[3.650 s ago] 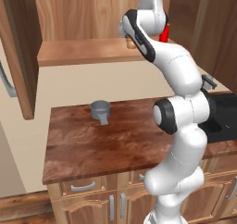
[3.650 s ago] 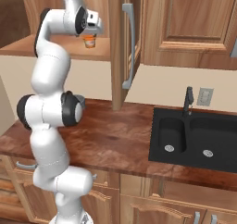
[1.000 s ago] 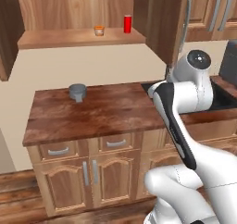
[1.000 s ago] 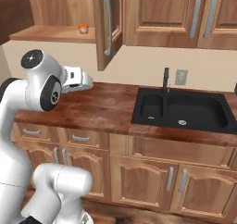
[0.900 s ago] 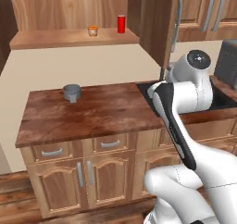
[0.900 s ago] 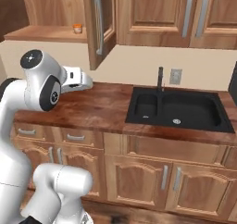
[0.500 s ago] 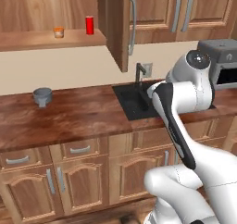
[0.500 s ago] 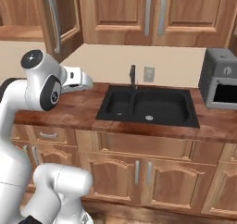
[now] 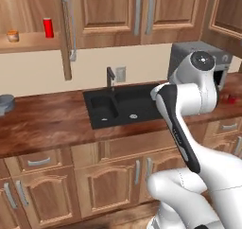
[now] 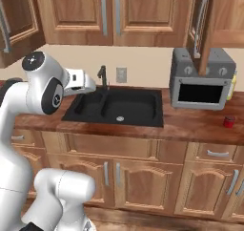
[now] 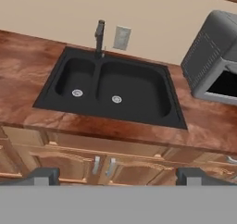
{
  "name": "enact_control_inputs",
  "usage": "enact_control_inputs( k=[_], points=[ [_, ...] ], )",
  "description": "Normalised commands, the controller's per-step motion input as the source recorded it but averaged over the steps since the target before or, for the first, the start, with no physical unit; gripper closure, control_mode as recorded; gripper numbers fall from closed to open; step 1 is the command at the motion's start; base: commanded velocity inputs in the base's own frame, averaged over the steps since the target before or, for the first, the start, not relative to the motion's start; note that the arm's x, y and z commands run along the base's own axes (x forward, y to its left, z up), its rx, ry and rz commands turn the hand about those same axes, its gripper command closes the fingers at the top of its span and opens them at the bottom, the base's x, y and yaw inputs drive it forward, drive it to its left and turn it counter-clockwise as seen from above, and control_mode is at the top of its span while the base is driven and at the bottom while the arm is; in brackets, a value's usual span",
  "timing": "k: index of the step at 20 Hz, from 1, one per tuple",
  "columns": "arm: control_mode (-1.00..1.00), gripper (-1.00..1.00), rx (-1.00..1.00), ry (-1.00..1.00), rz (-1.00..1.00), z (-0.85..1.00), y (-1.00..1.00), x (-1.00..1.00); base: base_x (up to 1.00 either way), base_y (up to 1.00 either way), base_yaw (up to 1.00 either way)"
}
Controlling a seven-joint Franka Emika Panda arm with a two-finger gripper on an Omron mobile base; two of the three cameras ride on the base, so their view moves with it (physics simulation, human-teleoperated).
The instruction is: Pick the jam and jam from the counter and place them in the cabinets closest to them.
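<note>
A small red jam jar (image 10: 229, 121) stands on the reddish-brown counter (image 10: 190, 122) to the right of the microwave; the left base view has this jam jar (image 9: 230, 99) at its far right edge. An orange jam jar (image 9: 12, 35) sits on the shelf of the open wall cabinet (image 9: 28, 42) at the far left, beside a red can (image 9: 47, 27). My gripper (image 10: 91, 86) is held in front of the counter, facing the sink, far from both jars. In the hand view the gripper (image 11: 118, 177) is open, its fingertips (image 11: 44, 176) wide apart with nothing between them.
A black double sink (image 11: 111, 86) with a faucet (image 11: 99, 33) lies ahead. A grey microwave (image 10: 200, 79) stands on the right, under a second open wall cabinet door (image 10: 205, 25). A grey cup (image 9: 5, 103) rests on the counter at far left.
The whole scene has shifted left as the base drove right along the counter. The red jar came into view. The arm has kept its folded pose.
</note>
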Motion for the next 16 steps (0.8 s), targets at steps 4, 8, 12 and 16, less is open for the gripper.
enact_control_inputs(
  k=[4, 8, 12, 16],
  points=[
    [1.00, -1.00, 0.00, 0.00, 0.00, 0.00, 0.00, 0.00, 0.00, -0.73, -0.03],
    [1.00, -1.00, 0.00, 0.00, 0.00, 0.00, 0.00, 0.00, 0.00, -0.73, -0.04],
    [1.00, -1.00, 0.00, 0.00, 0.00, 0.00, 0.00, 0.00, 0.00, -0.73, -0.04],
    [1.00, -1.00, 0.00, 0.00, 0.00, 0.00, 0.00, 0.00, 0.00, -0.69, -0.04]
  ],
)
